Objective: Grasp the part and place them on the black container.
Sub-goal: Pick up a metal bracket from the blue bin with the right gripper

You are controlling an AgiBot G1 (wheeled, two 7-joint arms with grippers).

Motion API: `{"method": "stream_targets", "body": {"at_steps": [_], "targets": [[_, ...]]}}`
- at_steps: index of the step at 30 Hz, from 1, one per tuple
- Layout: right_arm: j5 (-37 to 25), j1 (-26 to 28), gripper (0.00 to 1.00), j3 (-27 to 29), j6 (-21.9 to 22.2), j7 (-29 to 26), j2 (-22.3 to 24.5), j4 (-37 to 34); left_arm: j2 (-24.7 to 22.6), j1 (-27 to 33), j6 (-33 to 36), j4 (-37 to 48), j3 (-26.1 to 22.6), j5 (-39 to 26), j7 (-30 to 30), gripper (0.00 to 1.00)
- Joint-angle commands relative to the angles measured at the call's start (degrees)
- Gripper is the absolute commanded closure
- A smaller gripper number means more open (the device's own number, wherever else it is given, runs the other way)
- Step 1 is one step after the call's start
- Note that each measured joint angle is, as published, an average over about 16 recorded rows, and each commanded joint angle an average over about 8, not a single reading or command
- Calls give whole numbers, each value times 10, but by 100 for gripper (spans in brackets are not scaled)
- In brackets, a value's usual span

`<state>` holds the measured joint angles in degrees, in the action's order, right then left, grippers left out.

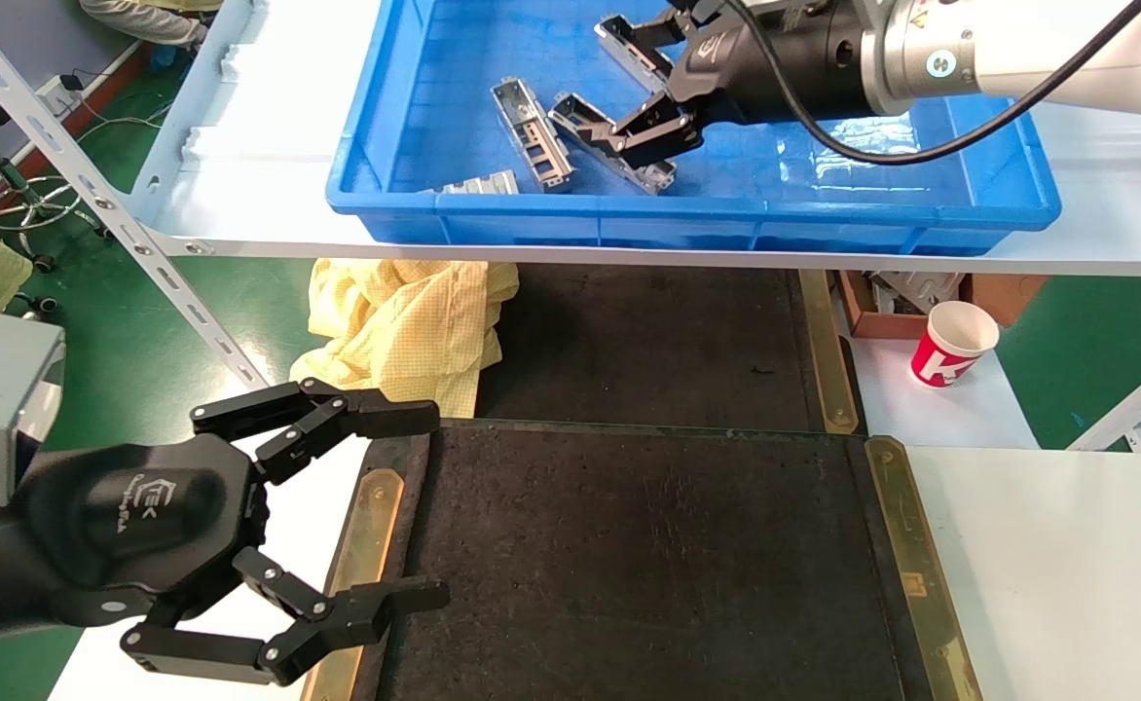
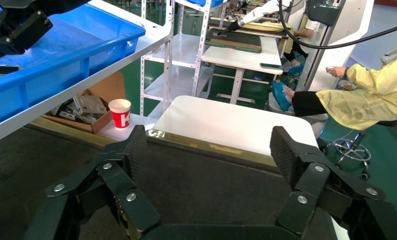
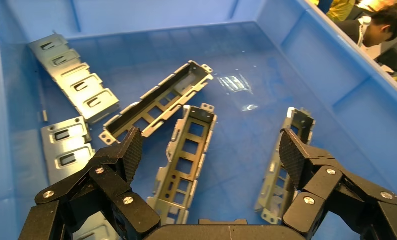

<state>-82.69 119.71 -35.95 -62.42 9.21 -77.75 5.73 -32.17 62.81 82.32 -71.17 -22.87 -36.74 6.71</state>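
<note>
Several silver-grey parts lie in the blue bin (image 1: 415,117) on the upper shelf. My right gripper (image 1: 629,83) hangs open inside the bin just above them, holding nothing. In the right wrist view one part (image 3: 186,155) lies between the spread fingers near one pad, and another part (image 3: 282,167) lies partly under the other pad; my right gripper (image 3: 211,145) touches neither. A third part (image 3: 159,100) lies farther off. The black container (image 1: 648,565) sits low in front with nothing on it. My left gripper (image 1: 429,506) stands open over the container's left brass strip, and the left wrist view shows the left gripper (image 2: 209,145) above the felt (image 2: 186,185).
Flat slotted metal plates (image 3: 74,82) lie at the bin's side. A second black mat (image 1: 648,341) lies under the white shelf (image 1: 259,195). Yellow cloth (image 1: 405,331) sits to its left, a red paper cup (image 1: 955,343) to its right. A white table (image 1: 1048,545) borders the container.
</note>
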Motion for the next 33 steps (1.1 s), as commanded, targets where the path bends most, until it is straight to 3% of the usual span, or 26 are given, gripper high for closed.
{"method": "stream_targets", "body": {"at_steps": [1,14,17,22,24,33], "targets": [[-2,0,0,-4,-3,-3,-1,4,0,0,0,0,0,0,0,0],[-7,-12,1,-39,-9,-48,-4,34,0,0,0,0,0,0,0,0],[-5,-15,23,-47,-8,-60,-4,41,0,0,0,0,0,0,0,0],[2,-16,85,-59,-1,-78,-4,51,0,0,0,0,0,0,0,0],[6,-16,97,-63,3,-83,-4,54,0,0,0,0,0,0,0,0],[22,-15,100,-83,15,-94,-3,62,0,0,0,0,0,0,0,0]]}}
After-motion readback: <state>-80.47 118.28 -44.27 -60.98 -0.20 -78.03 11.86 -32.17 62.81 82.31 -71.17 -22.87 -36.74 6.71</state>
